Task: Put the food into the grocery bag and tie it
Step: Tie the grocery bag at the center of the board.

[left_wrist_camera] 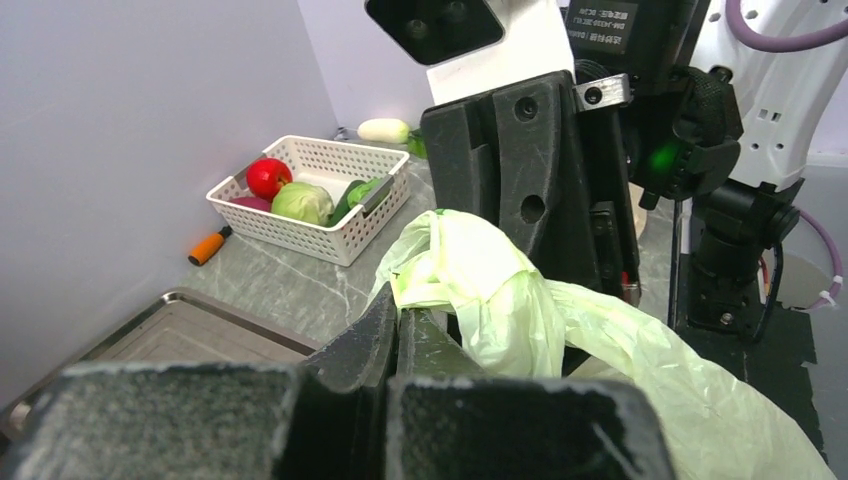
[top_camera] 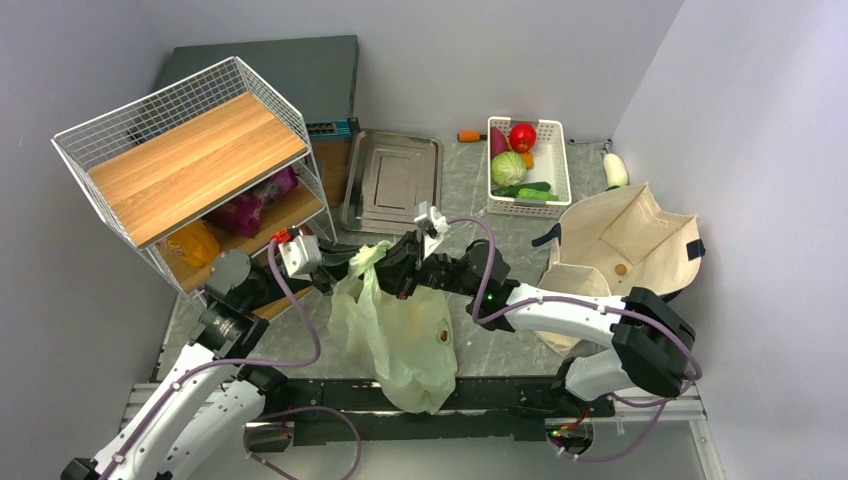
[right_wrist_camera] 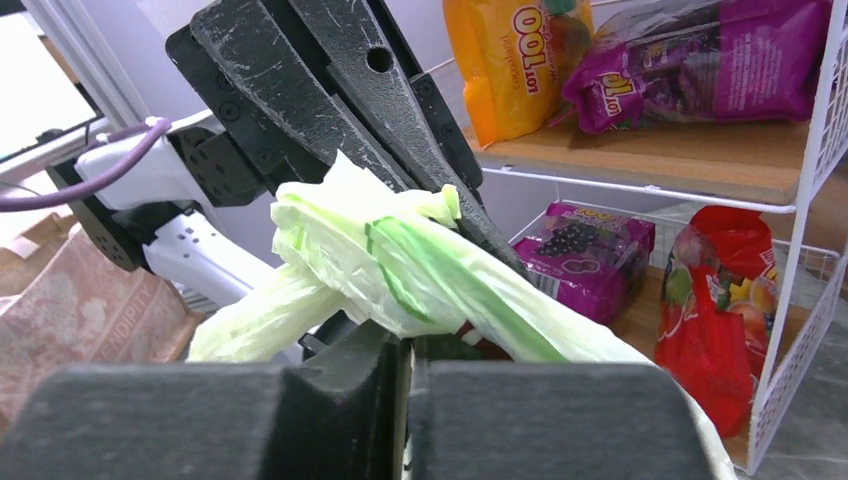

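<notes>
The pale-green grocery bag [top_camera: 400, 340] hangs between my two arms over the table's near edge, its body bulging and its handles gathered at the top [top_camera: 368, 258]. The food is hidden; I see only plastic and an avocado print. My left gripper [top_camera: 348, 262] is shut on a twisted handle, with the plastic coming out at its fingertips [left_wrist_camera: 405, 300]. My right gripper [top_camera: 388, 262] faces it, almost touching, and is shut on the other handle strand [right_wrist_camera: 410, 335]. The handles [right_wrist_camera: 400, 255] are wrapped over each other between the two sets of fingers.
A white basket [top_camera: 528, 165] of vegetables stands at the back, with a metal tray [top_camera: 392, 180] to its left. A wire shelf [top_camera: 190, 160] holding snack packs fills the left side. A beige canvas tote [top_camera: 620, 250] lies at the right.
</notes>
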